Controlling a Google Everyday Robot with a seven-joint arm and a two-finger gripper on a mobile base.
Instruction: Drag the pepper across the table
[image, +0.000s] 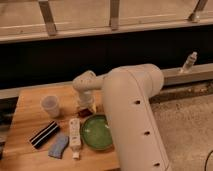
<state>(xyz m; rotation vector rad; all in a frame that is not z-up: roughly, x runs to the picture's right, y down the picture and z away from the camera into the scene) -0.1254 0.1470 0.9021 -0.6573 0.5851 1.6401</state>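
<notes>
The light wooden table (30, 112) fills the lower left. My gripper (85, 106) points down at the table's middle, just behind the green bowl (97, 131) and right of the cup. A small dark red-brown pepper (83, 113) shows at the gripper's tip, partly hidden by it. I cannot tell whether the gripper is holding it. My big white arm (132, 115) covers the right part of the table.
A translucent white cup (50, 105) stands left of the gripper. A white tube (74, 133) lies beside the bowl. A black striped packet (43, 134) and a blue-grey item (58, 145) lie at the front left. A small bottle (189, 62) stands on the far ledge.
</notes>
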